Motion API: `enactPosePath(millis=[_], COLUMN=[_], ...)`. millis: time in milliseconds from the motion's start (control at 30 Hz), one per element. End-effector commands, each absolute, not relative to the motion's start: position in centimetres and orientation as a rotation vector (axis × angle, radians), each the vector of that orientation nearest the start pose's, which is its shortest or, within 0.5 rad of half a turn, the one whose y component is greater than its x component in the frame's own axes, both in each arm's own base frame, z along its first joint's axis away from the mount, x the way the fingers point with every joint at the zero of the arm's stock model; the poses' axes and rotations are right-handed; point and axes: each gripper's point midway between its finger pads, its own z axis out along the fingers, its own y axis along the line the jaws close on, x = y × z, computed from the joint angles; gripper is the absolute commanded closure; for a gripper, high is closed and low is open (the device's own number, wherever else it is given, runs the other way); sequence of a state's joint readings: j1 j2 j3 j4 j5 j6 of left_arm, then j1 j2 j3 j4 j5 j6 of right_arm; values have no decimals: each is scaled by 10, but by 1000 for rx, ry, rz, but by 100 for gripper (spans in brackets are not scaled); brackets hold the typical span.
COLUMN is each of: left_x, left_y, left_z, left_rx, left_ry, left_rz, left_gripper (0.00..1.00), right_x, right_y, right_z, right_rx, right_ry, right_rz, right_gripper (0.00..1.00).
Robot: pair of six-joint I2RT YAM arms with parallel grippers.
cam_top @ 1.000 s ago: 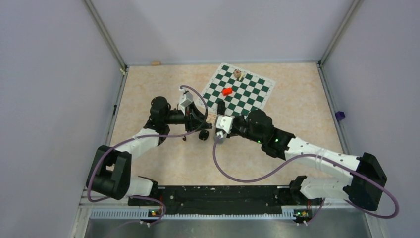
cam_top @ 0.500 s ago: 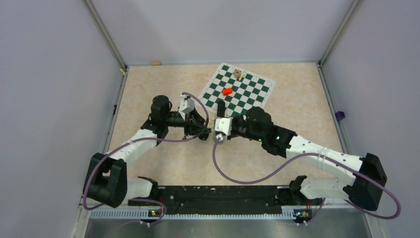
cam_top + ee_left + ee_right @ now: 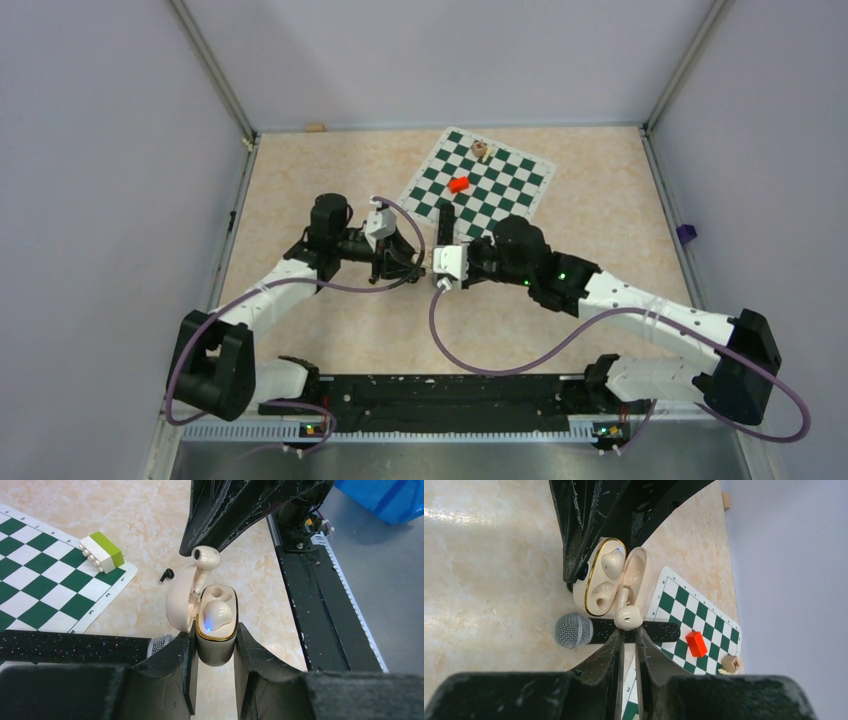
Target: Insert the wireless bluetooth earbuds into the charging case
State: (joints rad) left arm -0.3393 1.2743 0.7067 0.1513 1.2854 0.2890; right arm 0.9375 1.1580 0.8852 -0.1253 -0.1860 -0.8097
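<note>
Only writing I can spot: an M on a little wooden cube (image 3: 730,664) and a 2 printed on the edge of the chessboard mat (image 3: 500,195).

Going from the left, the left gripper (image 3: 215,636) is clamped tight on the charging case (image 3: 216,652). The lid is flipped open and one off-white earbud (image 3: 217,615) sits inside, with a tiny blue glow. The right gripper (image 3: 626,630) pinches a second off-white earbud (image 3: 628,616) right at the empty socket, stem pointing in. Can't tell if it's touching.

A black earbud (image 3: 166,573) lies loose on the table (image 3: 300,180), near a white-and-green block (image 3: 101,551) on the mat's corner. A microphone (image 3: 574,630) lies below the case, and a red piece (image 3: 459,184) sits on the mat.

The tabletop is beige and marbled, with pale lilac walls around it.
</note>
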Motion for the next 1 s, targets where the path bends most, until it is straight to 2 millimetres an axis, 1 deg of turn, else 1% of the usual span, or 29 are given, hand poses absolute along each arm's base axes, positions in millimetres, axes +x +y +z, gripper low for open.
enactPosePath(millis=[0, 233, 333, 433, 500, 567, 600, 633, 733, 767, 833, 900, 967], left_x=[215, 214, 215, 218, 222, 226, 228, 230, 237, 239, 246, 255, 265], left_y=[-255, -256, -257, -255, -253, -249, -247, -245, -237, -234, -227, -217, -203], left_z=[216, 216, 215, 217, 218, 222, 223, 225, 229, 230, 232, 234, 236], left_rx=[1355, 1361, 1359, 1351, 1339, 1315, 1302, 1288, 1256, 1248, 1226, 1198, 1158], left_ry=[1226, 1224, 1231, 1238, 1244, 1254, 1257, 1261, 1261, 1261, 1272, 1294, 1320], left_rz=[-1241, -1242, -1244, -1228, -1215, -1215, -1214, -1214, -1194, -1183, -1163, -1143, -1115], left_gripper=[100, 100, 100, 100, 100, 100, 100, 100, 100, 100, 100, 100, 100], right_x=[226, 224, 230, 239, 242, 243, 241, 238, 225, 219, 208, 202, 199], right_y=[317, 318, 315, 304, 292, 278, 271, 263, 247, 244, 241, 242, 244], right_z=[252, 249, 249, 254, 261, 259, 251, 241, 196, 180, 155, 137, 122], right_rx=[-1560, -1579, -1566, -1549, -1550, -1585, -1628, -1672, -1799, -1845, -1904, -1933, -1965], right_ry=[1108, 1109, 1127, 1140, 1141, 1149, 1155, 1161, 1207, 1226, 1278, 1340, 1399], right_rz=[279, 288, 254, 233, 238, 241, 245, 247, 252, 273, 333, 382, 378], right_gripper=[92, 92, 91, 90, 87, 83, 81, 76, 63, 62, 61, 62, 61])
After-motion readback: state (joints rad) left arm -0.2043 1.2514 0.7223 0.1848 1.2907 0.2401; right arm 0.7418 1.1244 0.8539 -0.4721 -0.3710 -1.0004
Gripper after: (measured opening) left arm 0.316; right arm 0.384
